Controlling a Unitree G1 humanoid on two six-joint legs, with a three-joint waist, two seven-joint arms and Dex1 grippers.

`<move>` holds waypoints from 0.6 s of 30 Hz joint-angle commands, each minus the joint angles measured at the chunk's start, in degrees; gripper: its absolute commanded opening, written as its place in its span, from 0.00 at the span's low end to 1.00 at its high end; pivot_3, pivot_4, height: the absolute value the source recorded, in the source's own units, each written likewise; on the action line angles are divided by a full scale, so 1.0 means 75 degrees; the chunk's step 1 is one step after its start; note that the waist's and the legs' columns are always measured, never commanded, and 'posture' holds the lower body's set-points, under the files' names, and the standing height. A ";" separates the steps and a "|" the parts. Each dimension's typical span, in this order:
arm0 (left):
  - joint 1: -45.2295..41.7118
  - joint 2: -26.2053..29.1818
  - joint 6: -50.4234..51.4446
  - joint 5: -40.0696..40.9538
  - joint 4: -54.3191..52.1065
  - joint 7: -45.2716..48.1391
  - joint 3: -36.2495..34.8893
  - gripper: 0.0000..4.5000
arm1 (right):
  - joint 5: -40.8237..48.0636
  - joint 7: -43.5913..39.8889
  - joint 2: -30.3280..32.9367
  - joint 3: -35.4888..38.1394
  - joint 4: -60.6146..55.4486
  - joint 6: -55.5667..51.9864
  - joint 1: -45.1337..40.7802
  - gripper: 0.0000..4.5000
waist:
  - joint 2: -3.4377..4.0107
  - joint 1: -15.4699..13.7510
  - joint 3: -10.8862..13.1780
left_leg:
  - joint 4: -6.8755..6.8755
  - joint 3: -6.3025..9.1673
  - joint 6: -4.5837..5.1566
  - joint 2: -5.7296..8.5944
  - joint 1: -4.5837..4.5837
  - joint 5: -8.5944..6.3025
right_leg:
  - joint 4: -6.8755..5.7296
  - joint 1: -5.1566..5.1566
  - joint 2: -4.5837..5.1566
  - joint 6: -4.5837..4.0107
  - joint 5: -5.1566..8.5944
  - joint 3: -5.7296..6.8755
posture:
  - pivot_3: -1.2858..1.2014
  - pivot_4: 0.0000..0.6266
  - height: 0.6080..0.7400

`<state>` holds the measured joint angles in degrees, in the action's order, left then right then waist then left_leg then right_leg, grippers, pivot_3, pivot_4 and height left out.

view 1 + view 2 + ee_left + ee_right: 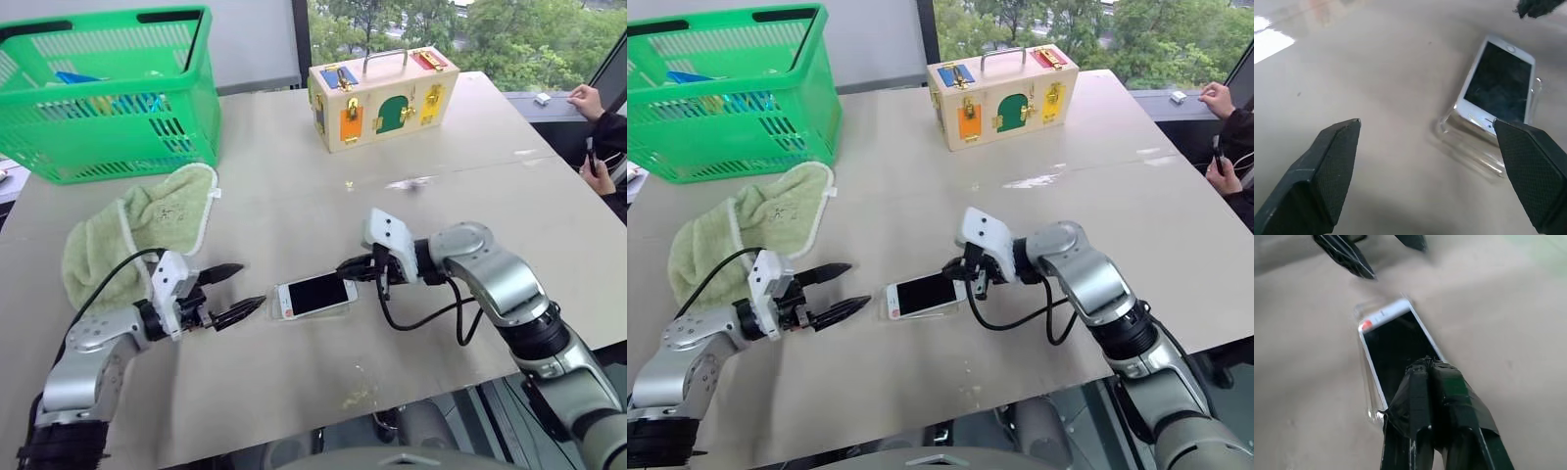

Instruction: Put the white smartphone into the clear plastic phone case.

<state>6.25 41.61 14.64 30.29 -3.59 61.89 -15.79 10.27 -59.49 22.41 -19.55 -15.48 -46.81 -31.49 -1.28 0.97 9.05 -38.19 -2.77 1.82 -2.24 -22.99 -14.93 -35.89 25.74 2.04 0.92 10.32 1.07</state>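
Head view: white smartphone (315, 294) between claws

Green basket (118, 98) beside a pale green towel (147, 235); wooden latch box (384, 96) (handle on top) behind

White smartphone (315, 294), black screen; green basket (108, 93); pale-green towel (147, 230).

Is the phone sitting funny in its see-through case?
Yes. The white smartphone lies tilted on the clear plastic phone case: one end rides up on the case's rim, not pressed in flat.
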 commanded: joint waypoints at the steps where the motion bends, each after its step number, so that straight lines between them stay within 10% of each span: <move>1: 0.0297 0.0143 0.0050 0.0221 -0.0251 0.0041 -0.0488 0.71 | 0.0295 0.0244 0.0103 0.0298 -0.0643 0.0259 0.0210 0.00 | 0.0001 0.0003 0.0002 | 0.0000 -0.0001 -0.0001 -0.0002 0.0001 0.0000 | 0.0000 0.0000 -0.0001 0.0000 0.0000 -0.0001 | 0.52 0.24 1.00; 8: 0.0795 0.0221 -0.0379 -0.0215 0.0067 0.0343 -0.0313 0.00 | -0.0044 0.0804 0.0576 -0.0061 -0.0867 0.0726 0.0947 0.00 | -0.0001 -0.0044 0.0005 | -0.0005 0.0001 -0.0002 -0.0001 0.0003 -0.0001 | 0.0000 -0.0001 0.0005 0.0001 0.0001 0.0003 | 0.52 0.24 1.00; 18: 0.0533 0.0029 -0.0075 -0.0423 -0.0774 0.0093 0.0603 0.00 | 0.0263 0.1071 0.1125 0.0216 -0.1352 0.0415 0.1287 0.00 | -0.0004 -0.0041 0.0005 | -0.0008 0.0000 -0.0002 0.0000 -0.0002 -0.0001 | 0.0002 0.0000 0.0009 0.0001 0.0001 0.0004 | 0.52 0.24 1.00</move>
<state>10.51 42.02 13.49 27.10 -6.59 63.26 -11.85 11.22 -51.13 30.19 -19.18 -23.08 -43.39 -22.36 -1.32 0.66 9.09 -38.24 -2.77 1.80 -2.24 -23.01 -14.94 -35.87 25.74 2.10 0.93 10.32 1.11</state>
